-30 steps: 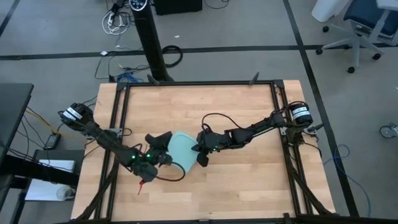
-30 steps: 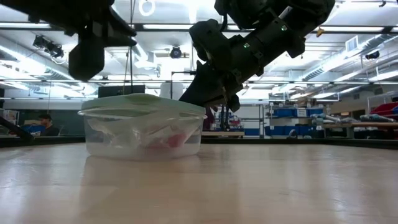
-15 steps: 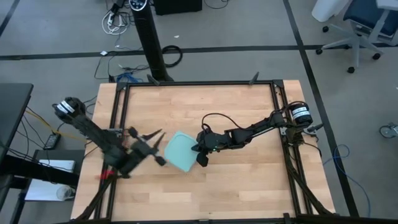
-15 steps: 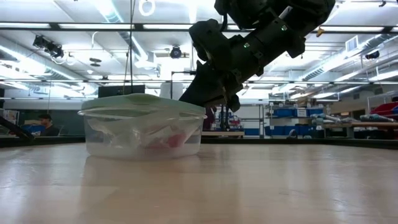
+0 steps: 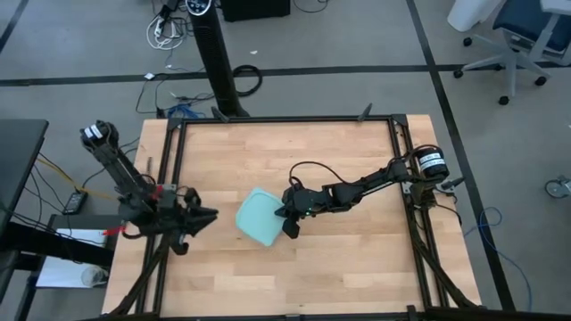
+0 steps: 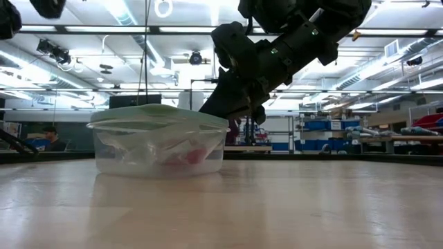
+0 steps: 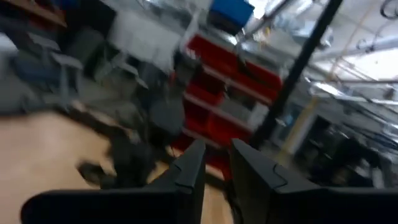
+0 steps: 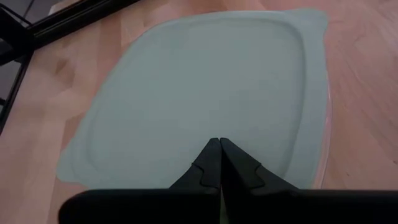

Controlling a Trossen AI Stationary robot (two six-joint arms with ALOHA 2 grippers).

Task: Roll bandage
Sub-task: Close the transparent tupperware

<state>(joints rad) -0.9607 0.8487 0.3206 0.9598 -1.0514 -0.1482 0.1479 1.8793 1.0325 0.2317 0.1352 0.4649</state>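
Lidded container holds the red bandage while only the left arm stands off it

The light-blue lidded container (image 5: 261, 217) sits at the centre of the high view, red bandage (image 6: 194, 155) visible through its clear wall, apparently stowed. The right gripper (image 5: 291, 224), fingers pressed together and empty, hangs over the container's right edge, likely to steady the lid. The left gripper (image 5: 206, 214), at the left of the frame, stands slightly parted with nothing between its fingers.

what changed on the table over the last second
The left end effector swung away from the container to the table's left edge, jaws slightly apart, holding nothing visible. The right end effector stayed shut at the lidded container's right edge; the container did not move.
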